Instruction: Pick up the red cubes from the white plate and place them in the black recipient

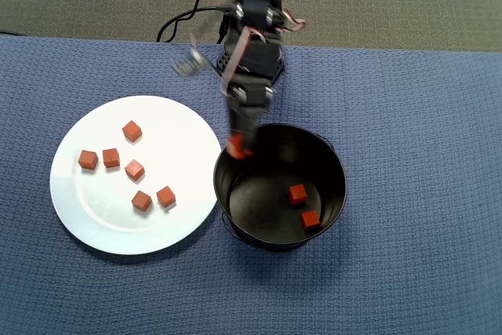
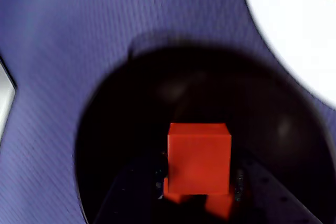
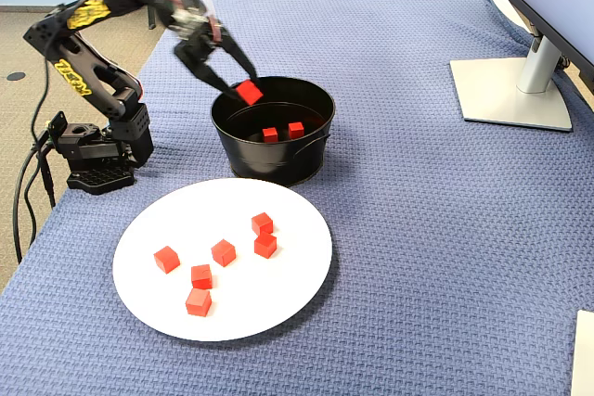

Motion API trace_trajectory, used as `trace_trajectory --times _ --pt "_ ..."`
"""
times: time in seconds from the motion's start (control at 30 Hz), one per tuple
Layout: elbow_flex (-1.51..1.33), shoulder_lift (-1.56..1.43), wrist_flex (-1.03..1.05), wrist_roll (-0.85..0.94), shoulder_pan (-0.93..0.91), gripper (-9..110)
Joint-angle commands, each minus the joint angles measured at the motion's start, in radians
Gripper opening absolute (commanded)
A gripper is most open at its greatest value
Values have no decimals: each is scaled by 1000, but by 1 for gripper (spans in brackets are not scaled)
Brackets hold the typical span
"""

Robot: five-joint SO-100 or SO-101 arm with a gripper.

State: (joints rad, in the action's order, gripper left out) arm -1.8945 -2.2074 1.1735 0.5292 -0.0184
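Right now the jaws are closed on one red cube (image 3: 249, 92), holding it above the near-arm rim of the black pot (image 3: 278, 159); in the wrist view that cube (image 2: 199, 157) looks matte, red-orange and square-faced against the pot's dark interior. Two more red cubes (image 1: 297, 193) (image 1: 311, 220) lie apart on the pot's floor. Beside the pot, almost touching it, sits the glossy white plate (image 1: 86, 217) on the blue-clothed bench (image 1: 423, 115), carrying six loose cubes (image 1: 132, 130), scattered singly, none stacked.
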Motion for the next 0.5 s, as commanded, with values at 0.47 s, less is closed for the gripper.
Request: trace_trajectory --times 0.47 --pt "-130 -94 -120 868 -615 42"
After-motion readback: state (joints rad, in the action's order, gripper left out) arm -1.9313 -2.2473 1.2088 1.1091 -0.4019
